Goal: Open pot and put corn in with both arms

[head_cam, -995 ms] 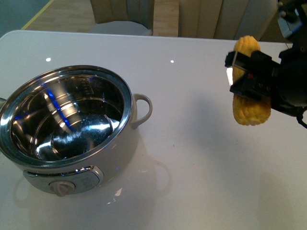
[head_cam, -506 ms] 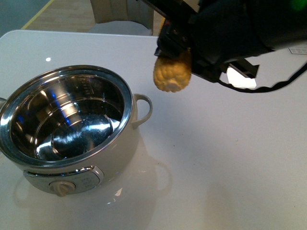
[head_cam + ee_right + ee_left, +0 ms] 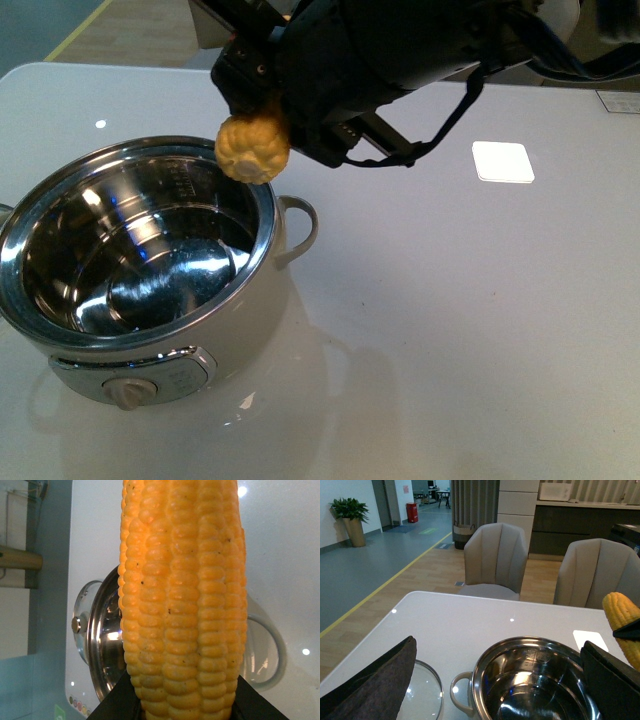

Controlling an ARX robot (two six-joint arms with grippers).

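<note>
My right gripper (image 3: 186,704) is pinching the corn (image 3: 182,595) around its middle, with a black finger (image 3: 114,704) pressed against each side of the cob. The rest of the cob sticks out above and below my fingertips. In the front view one end of the corn hangs just above the far rim of the pot (image 3: 262,215), and my right arm (image 3: 400,50) reaches in over the table toward it. Beyond the cob's tip sits the open pot with its shiny steel bowl. One loop handle (image 3: 300,228) is on the side nearer my right arm, and the dial knob (image 3: 130,392) is on the wall facing my body.

My left gripper (image 3: 497,645) holds nothing. Its two fingers (image 3: 375,680) are spread wide apart, and the pot lies between and just beyond them. Off toward one finger, the glass lid (image 3: 426,690) lies flat on the white table (image 3: 470,615), just beside the pot; I cannot tell whether they touch. The corn shows past the other finger, above the rim. Farther out on the table is a white square (image 3: 503,161), well apart from the pot. Past the table's far edge stand two beige chairs (image 3: 496,555).
</note>
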